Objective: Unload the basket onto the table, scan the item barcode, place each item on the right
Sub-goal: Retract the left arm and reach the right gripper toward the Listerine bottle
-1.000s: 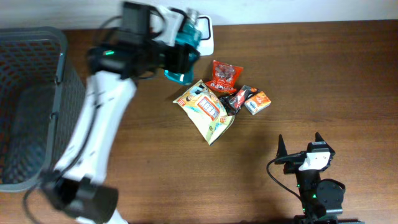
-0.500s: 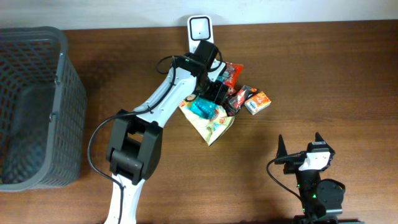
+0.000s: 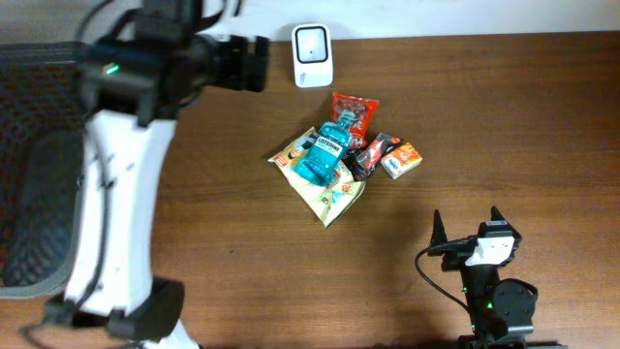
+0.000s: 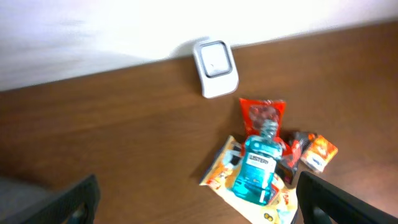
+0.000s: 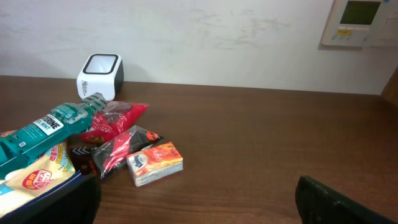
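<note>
Overhead shows your left pincer (image 3: 254,64) has let go and lifted off, jaws wide and empty, leaving the blue bottle (image 3: 325,153) lying on the snack bag (image 3: 334,199) well ahead of it, so you've probably finished scanning that one.

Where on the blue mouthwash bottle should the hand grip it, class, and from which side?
Probably the mouthwash bottle across its mid-body, coming straight down from above. It lies flat on the yellow snack bag, cap toward the red packet, so its long sides look most exposed.
</note>
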Robot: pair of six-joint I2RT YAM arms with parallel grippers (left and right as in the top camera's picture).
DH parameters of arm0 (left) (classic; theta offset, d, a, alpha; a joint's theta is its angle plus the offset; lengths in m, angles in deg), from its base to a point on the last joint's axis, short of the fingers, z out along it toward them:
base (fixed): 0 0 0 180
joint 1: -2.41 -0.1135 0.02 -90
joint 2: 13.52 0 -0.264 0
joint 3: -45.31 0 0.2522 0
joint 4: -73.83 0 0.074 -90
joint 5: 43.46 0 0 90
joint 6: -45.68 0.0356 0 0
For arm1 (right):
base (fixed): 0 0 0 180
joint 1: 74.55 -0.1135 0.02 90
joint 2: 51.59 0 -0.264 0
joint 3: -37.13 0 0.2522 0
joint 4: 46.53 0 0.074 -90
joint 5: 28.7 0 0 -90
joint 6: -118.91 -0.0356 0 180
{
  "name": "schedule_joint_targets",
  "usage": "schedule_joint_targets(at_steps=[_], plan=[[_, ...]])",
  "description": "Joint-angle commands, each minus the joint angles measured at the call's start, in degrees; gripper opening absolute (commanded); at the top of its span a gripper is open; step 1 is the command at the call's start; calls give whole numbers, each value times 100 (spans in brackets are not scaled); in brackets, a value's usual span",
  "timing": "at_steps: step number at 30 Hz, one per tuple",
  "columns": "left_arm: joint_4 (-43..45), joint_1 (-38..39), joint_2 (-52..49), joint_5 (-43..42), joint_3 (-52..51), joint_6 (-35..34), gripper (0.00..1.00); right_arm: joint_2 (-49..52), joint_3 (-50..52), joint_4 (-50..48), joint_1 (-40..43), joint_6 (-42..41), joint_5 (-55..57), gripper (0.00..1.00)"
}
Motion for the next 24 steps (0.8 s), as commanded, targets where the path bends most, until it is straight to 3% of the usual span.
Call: schedule_joint_targets(at_steps=[1,4,6,18,20,22,24], plan=[[-177,-874,557,743,72,-1217,99,-33,46,20,35,37,48,98],[-632,-2098,682,533,72,-1867,99,-33,46,20,35,37,48,98],[-1180,-2518,621,33,55,-1917,99,-33,46,20,35,37,48,98],[-1613,-2616,595,-11,50,-1917,99,-35,46,-162,35,24,-48,98],[-1613,-2616,595,-11,50,-1917,99,-35,46,-813,35,-883,-1818,98],[-1615,-2616,595,-11,50,-1917,99,-35,46,-2083,35,-1349,-3399,99],[-1613,-2616,595,-11,50,-1917,99,-33,46,-2920,35,-1648,-3563,98]])
